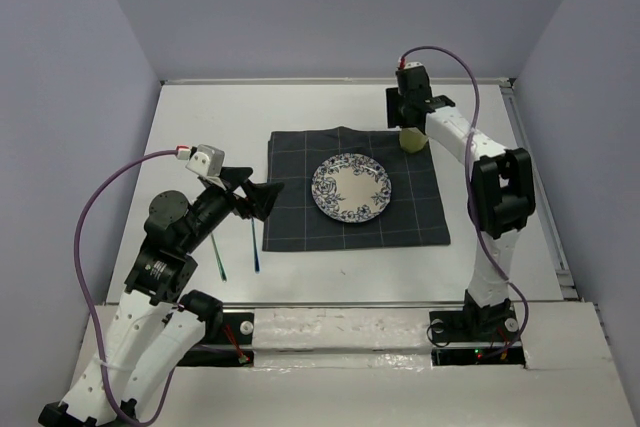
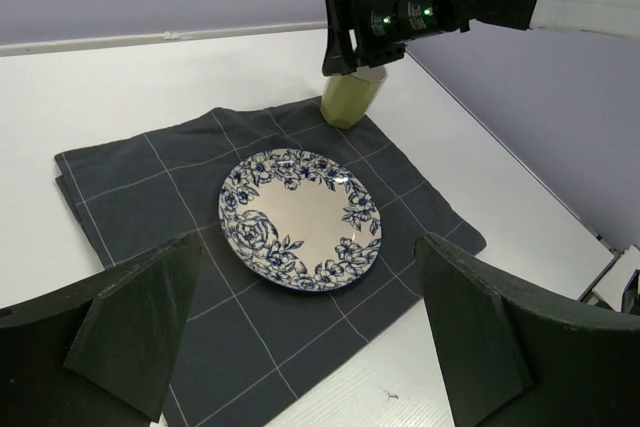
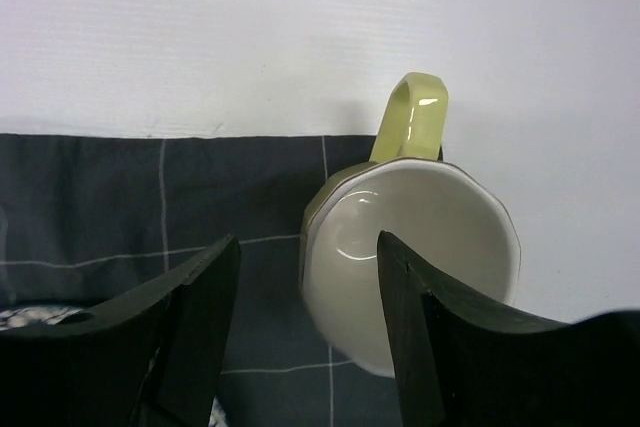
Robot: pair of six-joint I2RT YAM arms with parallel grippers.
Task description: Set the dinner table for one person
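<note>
I take the step in hand to be setting the mug at the far right corner of the plaid placemat. The white desk carries everything, with its metal rail along the right side.

The mug stands upright, its handle pointing to the far side. The right end effector is directly over it with jaws spread, gripping nothing. One finger is to the left of the mug's wall, and the other seems to sit over or inside the bowl, though I cannot tell how deep.

To do this well, I would raise the wrist straight up with no sideways drift, so the inner finger does not hook the rim and tip the mug. The mug sits at the very corner of the cloth, so I would check that its base is flat before leaving.

The floral plate is in the middle of the placemat. The left end effector hovers, released, over the placemat's left edge. A thin green utensil and a thin blue utensil lie on the desk just left of the placemat, probably next.
</note>
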